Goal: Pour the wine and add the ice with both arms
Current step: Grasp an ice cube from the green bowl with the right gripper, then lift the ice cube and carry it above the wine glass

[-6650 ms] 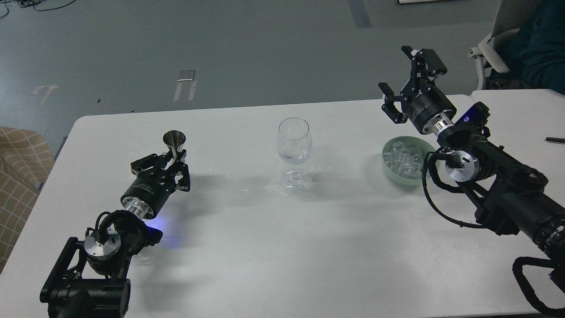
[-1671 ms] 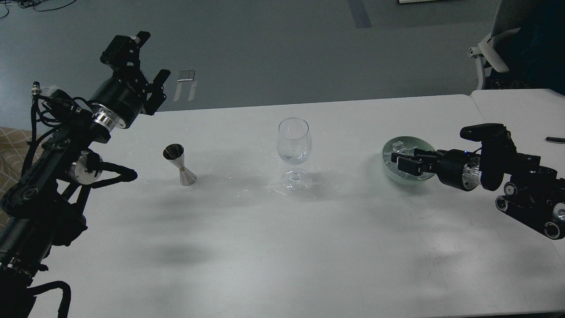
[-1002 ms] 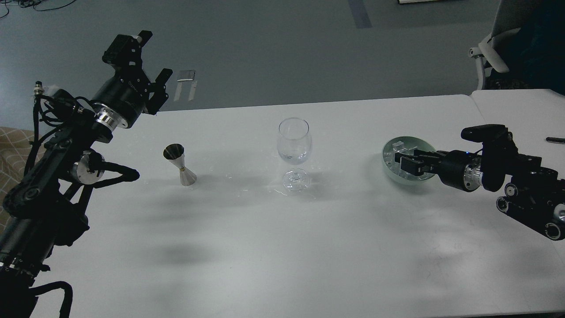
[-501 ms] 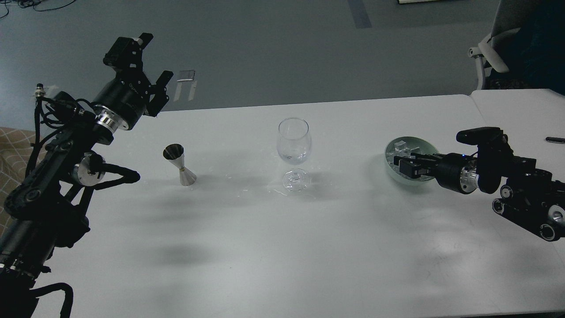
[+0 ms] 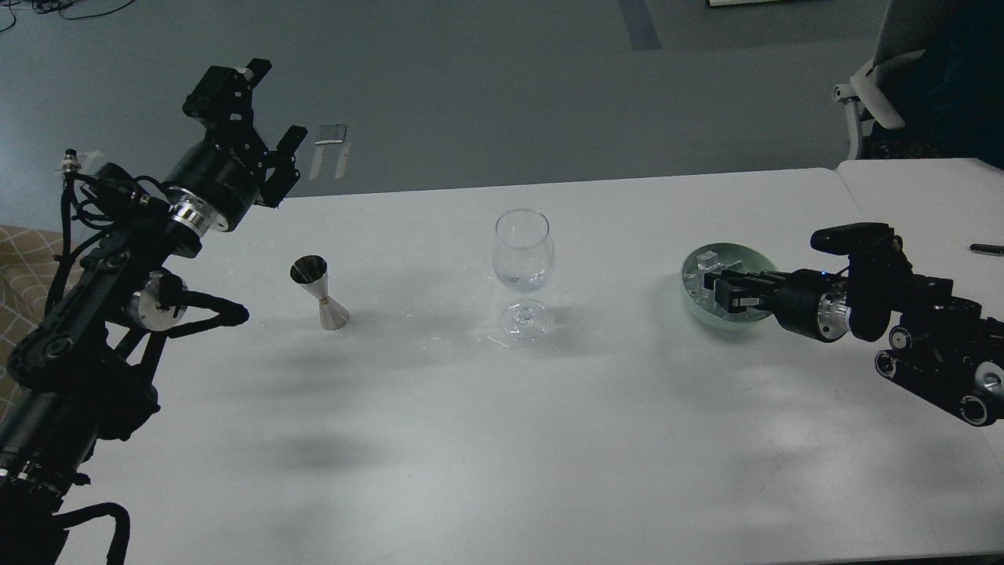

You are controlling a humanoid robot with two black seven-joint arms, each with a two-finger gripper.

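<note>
A clear stemmed glass [image 5: 523, 255] stands at the table's middle with a little clear wine [image 5: 519, 278] at the bottom of its bowl. A steel jigger [image 5: 319, 292] stands upright left of it. A pale green bowl [image 5: 737, 253] at the right holds clear ice cubes [image 5: 700, 269]. My right gripper [image 5: 718, 288] reaches in low from the right with its tips inside the bowl among the ice; its fingers are dark and I cannot tell them apart. My left gripper [image 5: 263, 110] is raised high over the table's back left edge, open and empty.
A second white table [image 5: 925, 188] adjoins at the right with a dark pen [image 5: 987, 249] on it. A chair [image 5: 871, 90] stands behind it. Checked fabric [image 5: 16, 275] lies off the left edge. Small wet spots lie around the glass's foot [image 5: 494, 341].
Earlier my left gripper left the jigger and rose to the back left, and my right arm came down into the bowl. In the last second the right gripper only shifts slightly in the bowl.
</note>
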